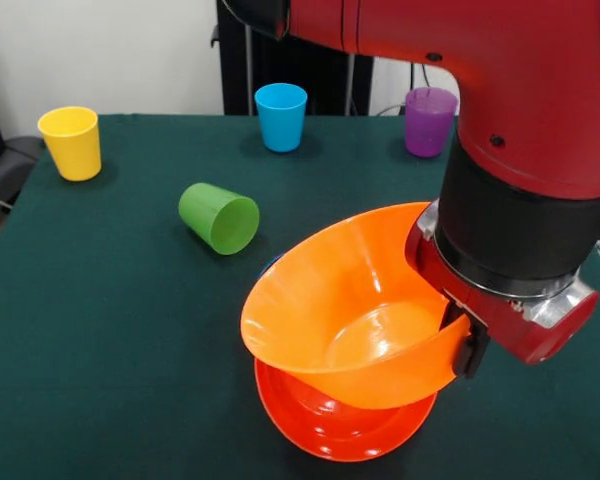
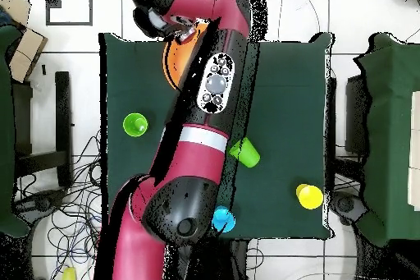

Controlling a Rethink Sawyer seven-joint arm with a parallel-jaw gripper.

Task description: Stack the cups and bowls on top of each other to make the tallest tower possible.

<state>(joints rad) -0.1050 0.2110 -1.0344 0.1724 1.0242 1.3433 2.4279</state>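
Tool [image 1: 464, 338] on tilted orange bowl [image 1: 350, 310] — no legible writing.

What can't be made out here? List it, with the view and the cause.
- Orange-red bowl, front view: mostly covered by the yellow-orange bowl; anything beneath is hidden.
- Blue bowls: none clearly visible in either view.
- Overhead view: the arm covers the purple cup and most of the bowls.
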